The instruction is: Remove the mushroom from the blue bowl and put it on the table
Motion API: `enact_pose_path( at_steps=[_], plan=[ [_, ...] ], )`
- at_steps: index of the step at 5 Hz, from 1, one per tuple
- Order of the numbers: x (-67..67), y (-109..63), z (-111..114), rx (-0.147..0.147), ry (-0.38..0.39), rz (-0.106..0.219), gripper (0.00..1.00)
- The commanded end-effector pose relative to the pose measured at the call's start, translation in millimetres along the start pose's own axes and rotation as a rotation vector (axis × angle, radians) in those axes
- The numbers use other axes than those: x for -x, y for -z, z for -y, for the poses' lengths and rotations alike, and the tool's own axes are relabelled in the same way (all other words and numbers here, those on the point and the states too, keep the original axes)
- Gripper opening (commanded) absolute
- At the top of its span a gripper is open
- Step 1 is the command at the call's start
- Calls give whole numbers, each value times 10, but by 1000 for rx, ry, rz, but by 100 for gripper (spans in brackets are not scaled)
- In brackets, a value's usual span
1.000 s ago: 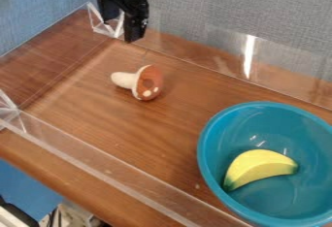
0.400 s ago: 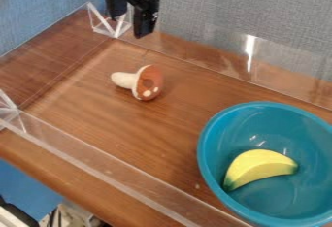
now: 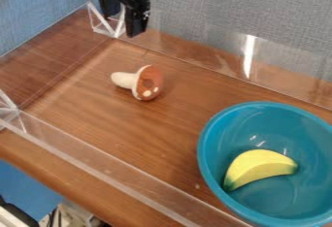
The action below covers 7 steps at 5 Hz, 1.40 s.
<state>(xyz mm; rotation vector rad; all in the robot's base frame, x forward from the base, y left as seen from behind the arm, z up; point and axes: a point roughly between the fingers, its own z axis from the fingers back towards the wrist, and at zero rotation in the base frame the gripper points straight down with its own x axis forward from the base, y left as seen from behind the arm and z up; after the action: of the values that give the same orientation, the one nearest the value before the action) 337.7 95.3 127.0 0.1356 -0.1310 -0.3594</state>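
The blue bowl was nearest, at the right, with a yellow banana inside it. The mushroom lay on its side on the brown table, outside the bowl, to its left and farther back. Farthest from the bowl, the black gripper hung with its fingers spread.

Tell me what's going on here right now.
Nothing is being handled. The gripper hangs open near the table's far corner, away from everything. The mushroom lies on its side on the wooden table, outside the blue bowl, as the task wants. The bowl holds only a yellow curved piece.
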Motion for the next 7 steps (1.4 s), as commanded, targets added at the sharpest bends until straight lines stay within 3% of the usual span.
enact_pose_path(
  at_steps=[1,2,4,5,6,7],
  plan=[
    [-12,14,-65,-13,-17,30,100],
    [-21,113,-50,-6,-14,28,100],
    [25,-166,-73,-25,29,36,100],
    [-49,-212,-8,-26,71,54,100],
    [-117,-221,50,-28,107,63,100],
    [-64,-103,-3,-29,113,69,100]
  ],
)
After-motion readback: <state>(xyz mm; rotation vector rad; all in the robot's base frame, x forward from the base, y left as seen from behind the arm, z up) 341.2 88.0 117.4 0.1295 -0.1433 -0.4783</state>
